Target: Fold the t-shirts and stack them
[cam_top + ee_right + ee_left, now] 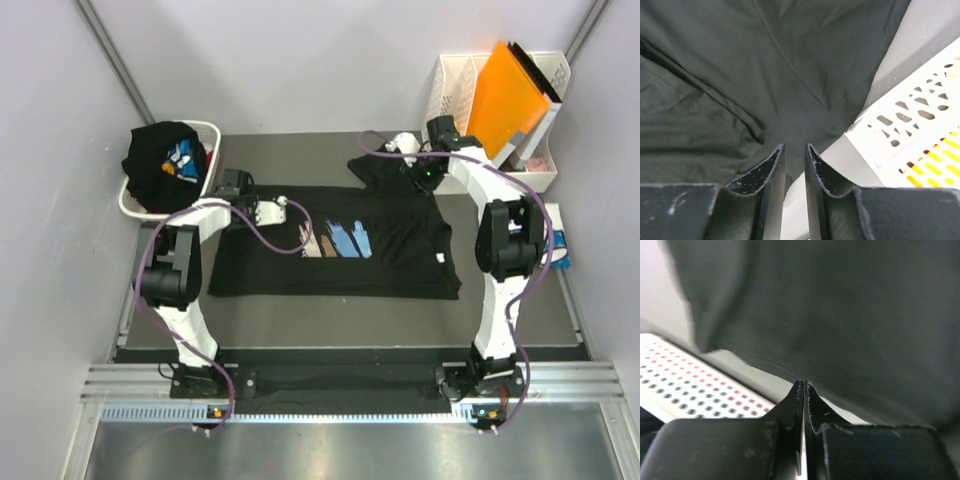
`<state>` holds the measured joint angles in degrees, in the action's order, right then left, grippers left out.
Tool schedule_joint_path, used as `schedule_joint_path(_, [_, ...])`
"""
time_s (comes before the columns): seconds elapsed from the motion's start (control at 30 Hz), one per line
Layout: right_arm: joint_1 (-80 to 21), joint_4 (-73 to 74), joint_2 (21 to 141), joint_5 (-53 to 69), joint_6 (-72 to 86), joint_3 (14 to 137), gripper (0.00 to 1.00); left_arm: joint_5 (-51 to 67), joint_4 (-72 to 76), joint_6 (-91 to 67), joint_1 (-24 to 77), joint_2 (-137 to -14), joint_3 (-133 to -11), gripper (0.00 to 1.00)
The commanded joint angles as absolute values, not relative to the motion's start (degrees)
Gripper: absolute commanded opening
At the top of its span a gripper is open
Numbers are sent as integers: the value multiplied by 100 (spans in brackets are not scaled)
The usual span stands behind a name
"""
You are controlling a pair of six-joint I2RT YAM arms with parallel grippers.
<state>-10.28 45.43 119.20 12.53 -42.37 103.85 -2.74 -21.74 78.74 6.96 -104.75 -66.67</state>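
Note:
A black t-shirt [400, 250] with a blue, white and tan brush-stroke print lies spread flat on the dark mat. My left gripper [287, 206] is at its far left edge. In the left wrist view that gripper [804, 383] is shut, its tips pinched on the shirt's hem [840, 315]. My right gripper [425, 178] is over the far right sleeve. Seen from the right wrist, it [794, 146] keeps a narrow gap astride the cloth's edge [740, 75]. Another black t-shirt [155, 165] is bundled in the basket. A folded white t-shirt [558, 240] with blue print shows behind the right arm.
The white laundry basket [208, 130] [685, 385] stands at the far left of the mat. At the far right corner is a white file organiser [450, 85] [920, 125] holding an orange folder [510, 90]. Grey walls close in both sides.

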Motion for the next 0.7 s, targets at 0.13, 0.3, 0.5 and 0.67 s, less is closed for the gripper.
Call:
schedule_joint_path(0.13, [-1107,5439,12138,2248,-4507,10872,23,-658,-968,7225,1055,-10555,-6961,0])
schedule_joint_path(0.3, [-1502,5775,12182,2610,-4825,10662,21,-896,-791,6575,1063,-10731,-7128,0])
schedule_joint_path(0.5, [-1722,5643,12392,2786,-4711,10704,20,-511,-1519,5994,1072,-10854,-7391,0])
schedule_joint_path(0.67, [-1758,5625,12516,2882,-4632,10846,20,-562,-1960,5784,1072,-11083,-7471,0])
